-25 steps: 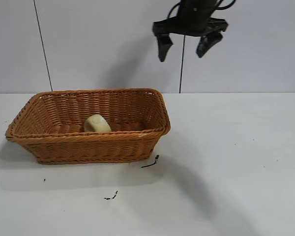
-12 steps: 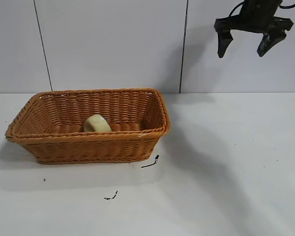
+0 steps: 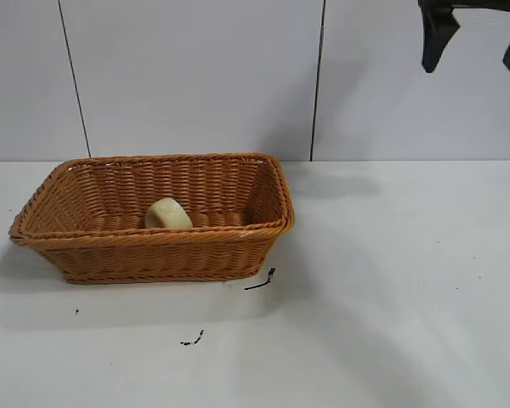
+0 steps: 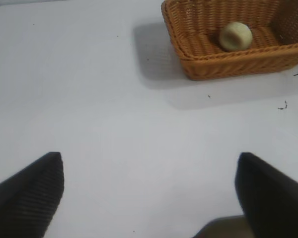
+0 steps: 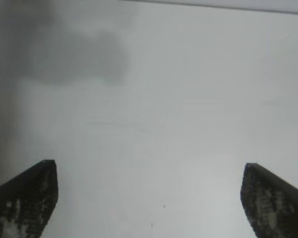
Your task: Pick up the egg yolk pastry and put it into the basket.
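Note:
The egg yolk pastry (image 3: 167, 213), a small pale yellow dome, lies inside the orange-brown wicker basket (image 3: 153, 252) at the left of the table. Both also show in the left wrist view, the pastry (image 4: 235, 35) within the basket (image 4: 228, 63). My right gripper (image 3: 474, 51) is open and empty, high at the top right, far from the basket. In the right wrist view its gripper (image 5: 149, 171) spreads wide over bare table. My left gripper (image 4: 150, 163) is open and empty over bare table, well away from the basket; it is out of the exterior view.
The white table (image 3: 391, 280) spreads to the right and front of the basket. Small dark specks (image 3: 263, 280) lie by the basket's front right corner and further forward (image 3: 192, 340). A pale wall stands behind.
My right gripper, open and empty, has moved up and to the right, from above the basket's right end to the top right corner. The pastry and basket have not moved.

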Tool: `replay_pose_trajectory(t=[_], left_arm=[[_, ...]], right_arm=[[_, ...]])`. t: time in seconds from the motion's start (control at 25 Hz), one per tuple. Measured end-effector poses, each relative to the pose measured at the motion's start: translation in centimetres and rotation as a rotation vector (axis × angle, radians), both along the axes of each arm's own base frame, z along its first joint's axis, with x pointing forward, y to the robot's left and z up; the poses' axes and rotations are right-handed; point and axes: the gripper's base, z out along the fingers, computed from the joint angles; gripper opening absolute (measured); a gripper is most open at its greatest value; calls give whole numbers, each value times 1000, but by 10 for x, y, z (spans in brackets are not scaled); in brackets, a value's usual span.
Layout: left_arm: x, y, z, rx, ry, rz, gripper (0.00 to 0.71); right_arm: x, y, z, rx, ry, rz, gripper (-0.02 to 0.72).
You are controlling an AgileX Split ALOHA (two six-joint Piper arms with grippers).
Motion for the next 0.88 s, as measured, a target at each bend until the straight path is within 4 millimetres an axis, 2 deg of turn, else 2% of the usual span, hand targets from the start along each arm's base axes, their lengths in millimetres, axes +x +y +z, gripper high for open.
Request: replay_pose_trajectory(t=[0.16,0.36,0.44,0.6,0.68,0.88], left_arm=[[0,0,0,0,0,0,696],[0,0,0,0,0,0,696],[0,0,0,0,0,0,696],[0,0,0,0,0,0,696],[0,0,0,0,0,0,696],[0,0,0,0,0,0,696]], right_arm=[[-79,-2,-3,-2,-9,5,693],[-167,-5,-32,-7,-52,21,693],[-197,-6,-42,-5,-168,22,693],[-243,-6,-66,6,-366,22,693],[-260,-6,-77,12,-428,29,693],[-291,-7,-78,12,-618,32,693]])
